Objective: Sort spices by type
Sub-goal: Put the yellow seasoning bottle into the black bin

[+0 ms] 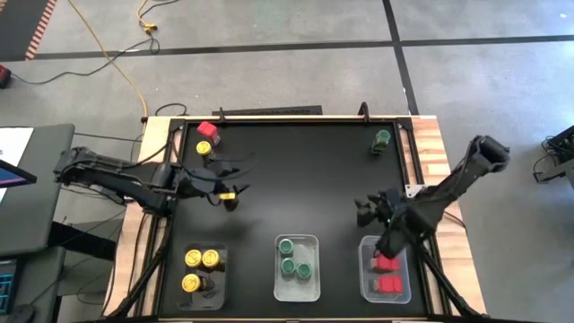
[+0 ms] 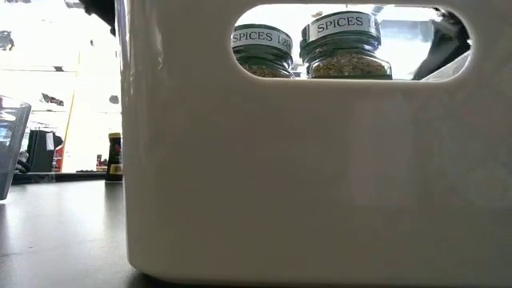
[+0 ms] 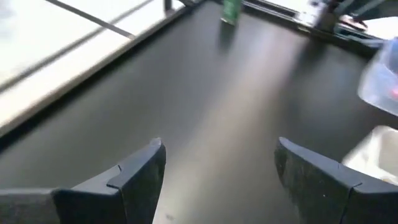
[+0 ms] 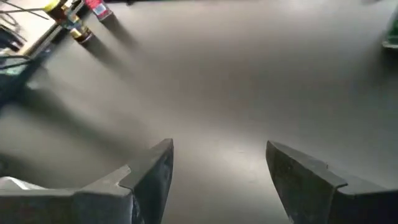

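In the high view, three yellow-lidded jars (image 1: 203,267) stand in the left tray. Three green-lidded jars (image 1: 295,260) stand in the middle tray. Red-lidded jars (image 1: 387,283) sit in the right tray, partly under my right arm. Loose on the black mat are a red-lidded jar (image 1: 207,131), a yellow-lidded jar (image 1: 204,148) and a green-lidded jar (image 1: 383,138). My left gripper (image 1: 235,175) (image 3: 217,146) is open above bare mat, with nothing between its fingers. My right gripper (image 1: 361,212) (image 4: 219,146) is open above the mat, far of the right tray.
The three trays line the near edge: left (image 1: 220,301), middle (image 1: 313,292) and right (image 1: 366,289). The middle tray's wall (image 2: 280,176) fills the low view, and two green jars (image 2: 346,48) show through its handle slot. Bare mat (image 1: 305,179) lies between the arms.
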Controlling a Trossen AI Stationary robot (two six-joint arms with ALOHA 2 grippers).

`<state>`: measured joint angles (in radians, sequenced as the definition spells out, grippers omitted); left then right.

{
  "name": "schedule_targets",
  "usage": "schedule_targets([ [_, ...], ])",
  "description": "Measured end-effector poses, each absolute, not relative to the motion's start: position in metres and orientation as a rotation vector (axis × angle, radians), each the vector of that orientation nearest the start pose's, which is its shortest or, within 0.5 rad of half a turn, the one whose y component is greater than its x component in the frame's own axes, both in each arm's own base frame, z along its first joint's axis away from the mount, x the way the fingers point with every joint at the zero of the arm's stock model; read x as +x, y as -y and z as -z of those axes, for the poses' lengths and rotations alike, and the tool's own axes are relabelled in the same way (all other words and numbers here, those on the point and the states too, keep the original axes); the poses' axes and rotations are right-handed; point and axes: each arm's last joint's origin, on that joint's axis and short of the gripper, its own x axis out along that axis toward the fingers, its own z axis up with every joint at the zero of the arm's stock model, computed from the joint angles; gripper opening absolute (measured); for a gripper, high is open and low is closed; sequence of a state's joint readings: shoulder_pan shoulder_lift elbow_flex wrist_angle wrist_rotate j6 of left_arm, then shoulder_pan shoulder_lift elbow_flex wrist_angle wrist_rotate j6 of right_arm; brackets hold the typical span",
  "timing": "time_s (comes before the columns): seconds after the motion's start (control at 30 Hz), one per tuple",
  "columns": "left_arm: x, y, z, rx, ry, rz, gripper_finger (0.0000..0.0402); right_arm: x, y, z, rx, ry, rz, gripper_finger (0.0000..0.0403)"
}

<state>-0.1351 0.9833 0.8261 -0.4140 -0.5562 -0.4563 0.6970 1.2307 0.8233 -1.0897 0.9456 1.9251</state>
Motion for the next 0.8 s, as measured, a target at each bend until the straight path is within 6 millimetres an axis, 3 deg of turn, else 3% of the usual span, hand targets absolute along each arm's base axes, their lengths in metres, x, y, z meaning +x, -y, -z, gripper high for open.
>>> schedule_targets([
  [0.17, 0.205, -0.016, -0.301, -0.141, -0.422, -0.626, 0.0285, 0.174, -0.065, -0.247, 0.676, -0.395, 0.859, 0.0281],
  [0.4, 0.194, -0.068, -0.324, -0.117, -0.38, -0.847, 0.0285, 0.207, 0.009, -0.272, 0.657, -0.335, 0.717, 0.0282],
  [0.57, 0.177, -0.097, -0.335, -0.193, -0.399, -0.991, 0.0285, 0.22, 0.051, -0.265, 0.689, -0.372, 0.689, 0.0282],
  [0.8, 0.155, -0.124, -0.342, -0.412, -0.523, -1.145, 0.0285, 0.229, 0.075, -0.242, 0.729, -0.497, 0.693, 0.0282],
])
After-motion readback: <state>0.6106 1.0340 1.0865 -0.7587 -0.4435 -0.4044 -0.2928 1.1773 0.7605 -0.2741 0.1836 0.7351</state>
